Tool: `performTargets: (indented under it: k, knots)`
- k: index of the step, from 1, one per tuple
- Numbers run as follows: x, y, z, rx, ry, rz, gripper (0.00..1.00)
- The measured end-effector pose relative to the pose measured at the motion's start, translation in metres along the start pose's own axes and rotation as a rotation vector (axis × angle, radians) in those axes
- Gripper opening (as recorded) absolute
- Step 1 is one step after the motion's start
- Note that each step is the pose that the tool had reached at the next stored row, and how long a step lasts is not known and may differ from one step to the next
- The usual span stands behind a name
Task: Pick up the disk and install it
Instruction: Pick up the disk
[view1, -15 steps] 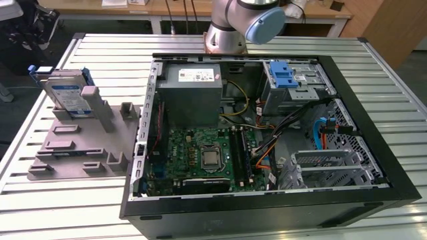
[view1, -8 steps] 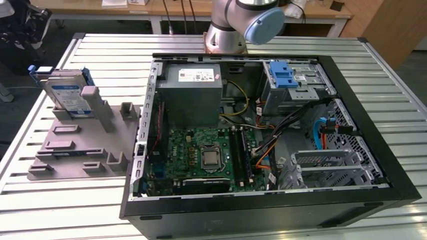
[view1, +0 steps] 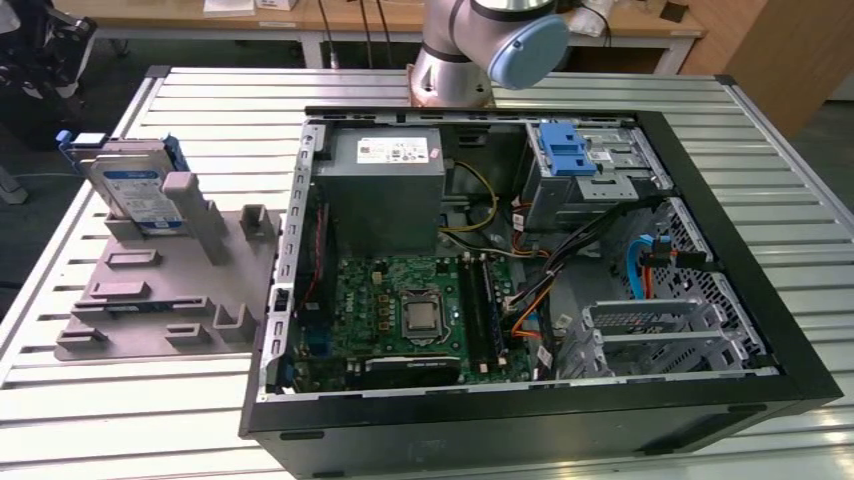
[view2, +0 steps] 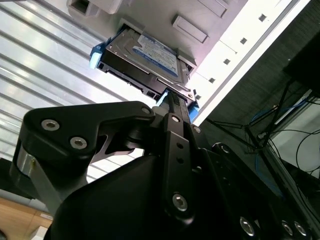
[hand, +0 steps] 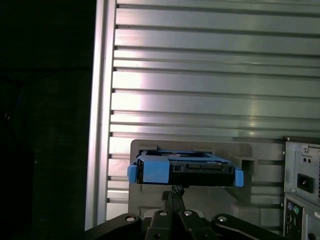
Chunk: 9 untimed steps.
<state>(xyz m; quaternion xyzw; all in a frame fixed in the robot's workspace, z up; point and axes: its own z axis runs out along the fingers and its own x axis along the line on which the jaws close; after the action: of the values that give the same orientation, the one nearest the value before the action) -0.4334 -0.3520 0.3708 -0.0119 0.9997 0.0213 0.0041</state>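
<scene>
Disk (view1: 134, 192) in grey stand (view1: 140, 292); case (view1: 534, 420) beside

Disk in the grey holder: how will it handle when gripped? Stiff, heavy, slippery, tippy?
Probably rigid: the disk has a metal body. Its blue plastic rails may flex or slip a little under a clamp. It stands on edge in the grey holder, so a sideways nudge could tilt it.

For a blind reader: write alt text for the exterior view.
An open computer case lies on a slatted metal table, motherboard and power supply exposed. At the exterior view's left, the disk stands on edge in a grey fixture. The arm's base rises beyond the case.
</scene>
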Motion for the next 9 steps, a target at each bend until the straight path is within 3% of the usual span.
performTargets:
  k: [9]
  knots:
    - [0.0004,0.0,0.0,0.0,0.0,-0.001,0.11]
